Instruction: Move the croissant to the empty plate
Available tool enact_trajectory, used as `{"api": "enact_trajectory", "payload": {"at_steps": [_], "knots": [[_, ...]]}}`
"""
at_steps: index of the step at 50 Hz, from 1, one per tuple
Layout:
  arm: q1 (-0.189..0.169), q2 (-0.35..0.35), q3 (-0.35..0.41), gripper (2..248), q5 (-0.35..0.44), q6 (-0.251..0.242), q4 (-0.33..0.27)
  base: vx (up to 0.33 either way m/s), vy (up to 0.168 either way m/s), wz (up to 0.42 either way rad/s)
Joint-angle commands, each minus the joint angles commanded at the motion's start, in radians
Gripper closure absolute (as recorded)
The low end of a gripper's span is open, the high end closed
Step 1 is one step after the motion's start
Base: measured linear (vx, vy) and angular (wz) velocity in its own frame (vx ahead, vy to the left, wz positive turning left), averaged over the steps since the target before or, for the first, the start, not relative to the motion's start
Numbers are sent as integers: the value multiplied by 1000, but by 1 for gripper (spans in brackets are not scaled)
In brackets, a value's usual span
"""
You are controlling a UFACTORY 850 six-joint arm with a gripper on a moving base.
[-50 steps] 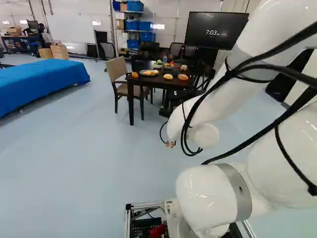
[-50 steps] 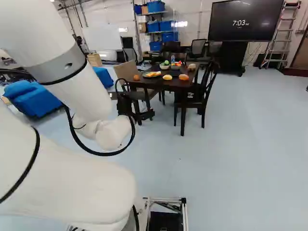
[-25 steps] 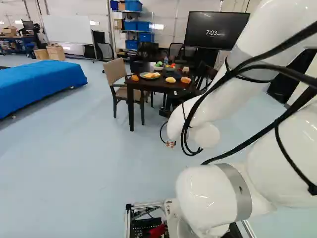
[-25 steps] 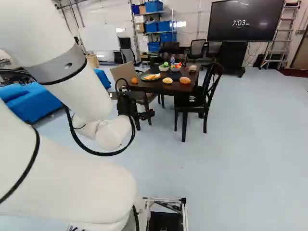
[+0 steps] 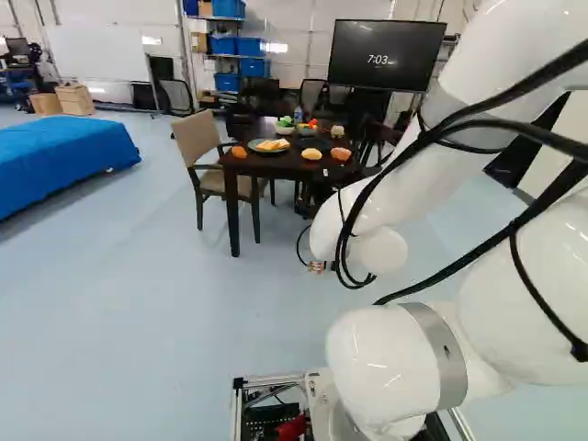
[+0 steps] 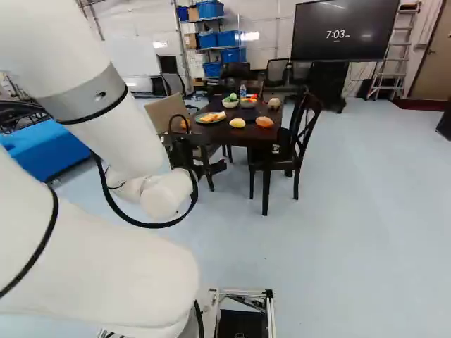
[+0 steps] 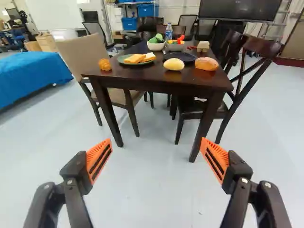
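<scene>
Out across pale floor (image 7: 152,190), facing the dark table (image 7: 156,82) with pale roll (image 7: 174,64) near black plate (image 7: 186,56), hovering with gripper (image 6: 211,170) spread wide!

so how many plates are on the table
2: a green plate with food on it, and beside it an empty dark plate, just beyond the pale yellow bun.

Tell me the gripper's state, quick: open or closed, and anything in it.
Gripper: open wide, holding nothing; the table stands ahead of it.
</scene>
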Motion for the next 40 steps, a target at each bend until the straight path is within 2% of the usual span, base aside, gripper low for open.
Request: {"api": "enact_trajectory", "payload": {"at_steps": [16,40], "knots": [[0,0,0,3,0,0,0,238,33,-181],[0,0,0,3,0,0,0,236,71,-33]]}}
